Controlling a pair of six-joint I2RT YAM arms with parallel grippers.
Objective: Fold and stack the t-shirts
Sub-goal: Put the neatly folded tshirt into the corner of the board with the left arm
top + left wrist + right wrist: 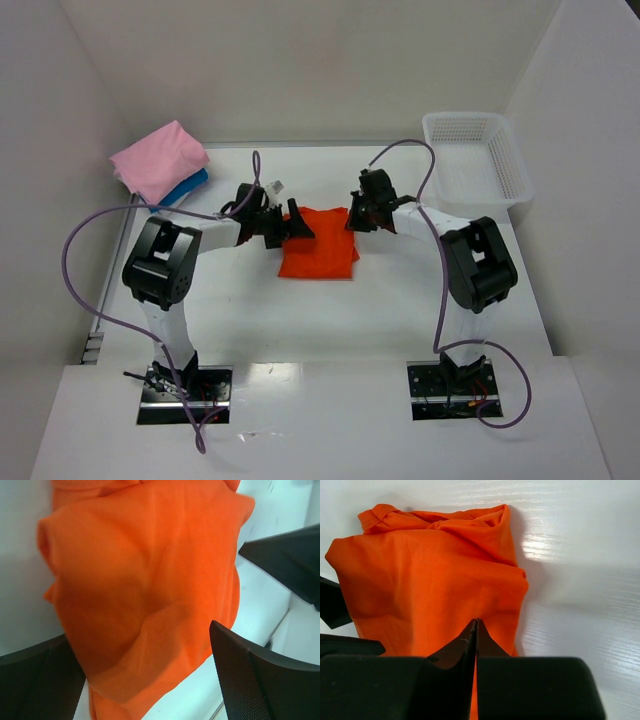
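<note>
Orange t-shirt lies partly folded between the two grippers, not yet stacked. The right gripper is closed, its fingertips over the cloth near its edge. The left gripper stands with fingers spread over the cloth. Well apart, beyond the left gripper to its left, the pink t-shirt lies folded on the blue t-shirt: two judged done, one left. Count: three shirts, and one white basket beyond the right gripper.

The orange t-shirt is bright and plain. The pink t-shirt is light and plain. The blue t-shirt is plain. The basket and desk are white.
</note>
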